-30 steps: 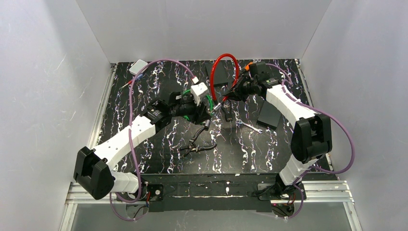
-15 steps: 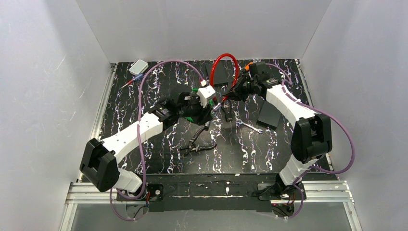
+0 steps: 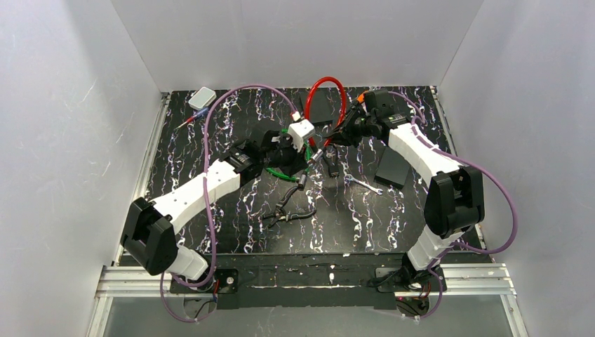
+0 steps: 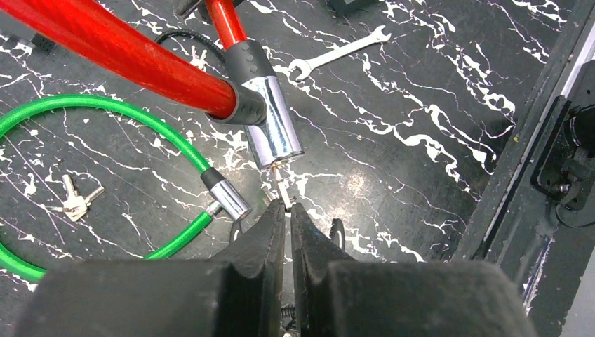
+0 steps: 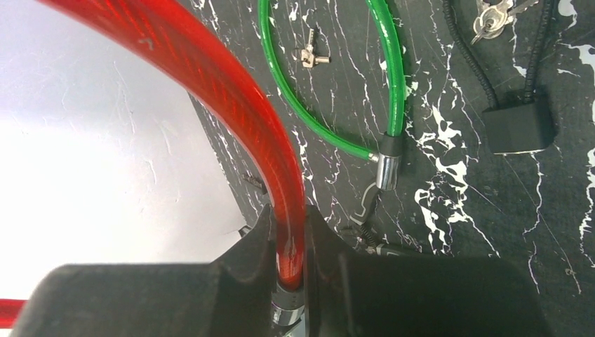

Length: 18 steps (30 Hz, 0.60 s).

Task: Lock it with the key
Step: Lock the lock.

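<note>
Key [image 4: 281, 188] pokes from the chrome barrel [image 4: 276, 126] of the red cable lock [image 4: 126, 53] toward six o'clock, its head hidden between the left gripper's [image 4: 288, 214] pinched-together fingers; right gripper [image 5: 287, 221], we note, clamps that lock's cable.

Green cable lock [image 4: 105, 105] lies looped flat mid-worktop, with a small key pair [image 4: 74, 202] inside the loop. Open-end wrench [image 3: 365, 184] sits right of centre. Black block lock [image 5: 519, 130] is on a black cable, with a key bunch [image 5: 491, 17] near it. White box [image 3: 204, 97] is in the far-left corner, with a red-blue pen [image 3: 191, 119] just beside it. Two flat black plates: one [image 3: 321, 109] at the far edge, one [image 3: 393, 168] toward the right edge.
</note>
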Each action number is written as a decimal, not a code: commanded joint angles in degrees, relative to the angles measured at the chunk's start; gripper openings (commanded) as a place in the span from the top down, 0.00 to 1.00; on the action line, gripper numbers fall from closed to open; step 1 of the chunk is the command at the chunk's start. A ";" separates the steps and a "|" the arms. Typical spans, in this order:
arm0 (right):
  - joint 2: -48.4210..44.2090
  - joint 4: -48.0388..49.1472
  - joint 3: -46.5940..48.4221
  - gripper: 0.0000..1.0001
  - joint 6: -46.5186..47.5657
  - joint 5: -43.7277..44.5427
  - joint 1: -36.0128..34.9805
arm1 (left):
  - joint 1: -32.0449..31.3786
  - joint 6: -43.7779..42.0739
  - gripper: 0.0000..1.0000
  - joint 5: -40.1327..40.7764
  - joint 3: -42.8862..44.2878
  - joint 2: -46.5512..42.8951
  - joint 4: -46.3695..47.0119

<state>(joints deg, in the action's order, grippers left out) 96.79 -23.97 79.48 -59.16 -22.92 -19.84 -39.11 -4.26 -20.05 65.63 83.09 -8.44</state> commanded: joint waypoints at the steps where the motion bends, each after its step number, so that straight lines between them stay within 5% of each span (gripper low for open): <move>1: -3.91 6.27 0.56 0.99 -1.26 -3.79 0.24 | 0.04 3.51 1.00 -1.91 2.09 -0.41 -1.79; 18: -4.62 15.23 -3.54 0.99 -3.62 -9.16 0.25 | 6.41 30.39 1.00 -16.71 -0.82 0.75 5.08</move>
<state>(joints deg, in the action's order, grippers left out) 95.94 -14.36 75.22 -61.37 -28.71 -19.49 -33.47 19.13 -31.66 65.77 83.29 -6.47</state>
